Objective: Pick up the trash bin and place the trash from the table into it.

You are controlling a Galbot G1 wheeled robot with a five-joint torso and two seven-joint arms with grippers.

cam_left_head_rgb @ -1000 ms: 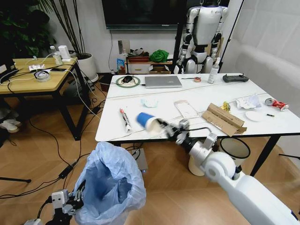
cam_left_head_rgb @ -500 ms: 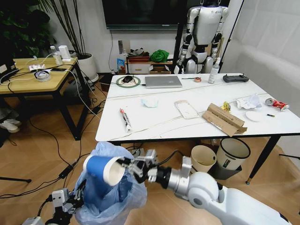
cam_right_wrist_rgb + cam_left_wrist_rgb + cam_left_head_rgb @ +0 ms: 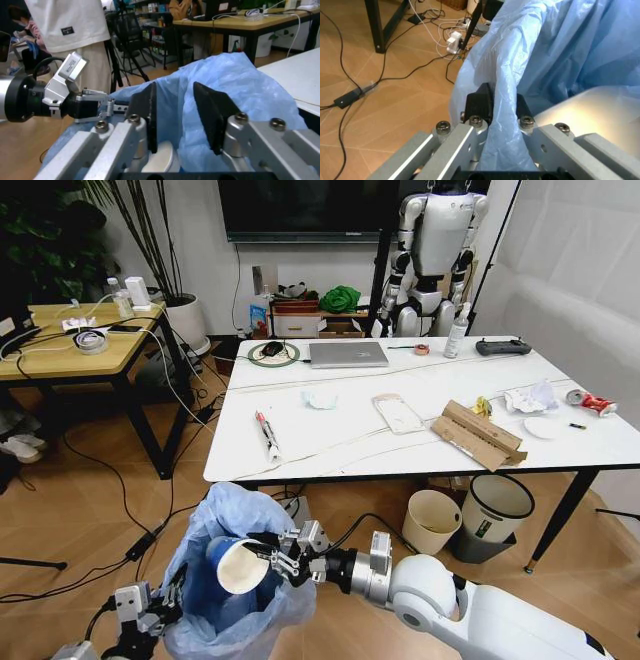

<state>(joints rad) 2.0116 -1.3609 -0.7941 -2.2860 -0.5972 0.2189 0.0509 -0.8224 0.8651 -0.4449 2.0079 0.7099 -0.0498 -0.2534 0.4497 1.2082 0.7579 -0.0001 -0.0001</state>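
The trash bin (image 3: 240, 580), lined with a crinkled light-blue bag, hangs low at the front left. My left gripper (image 3: 160, 608) is shut on its bag rim (image 3: 499, 99). My right gripper (image 3: 278, 555) reaches across into the bag's mouth. Its jaws stand apart (image 3: 175, 88) and blue plastic shows in the gap. The blue-white paper cup (image 3: 233, 565) lies on its side at the fingertips, inside the opening; its white edge (image 3: 160, 161) shows low between the fingers. On the table (image 3: 340, 445) lie a pen (image 3: 267, 432), tissues (image 3: 320, 397), cardboard (image 3: 478, 434), a paper plate (image 3: 543, 427) and a red can (image 3: 590, 402).
A cream round bin (image 3: 432, 520) and a white black-rimmed bin (image 3: 497, 505) stand under the table's right half. A laptop (image 3: 347, 353) sits at the table's far side. A wooden table (image 3: 70, 345) stands at the left, with cables across the floor.
My right arm swung the paper cup from the table's front edge down and left, then lowered it into the bag's mouth. The left gripper kept its hold on the bin.
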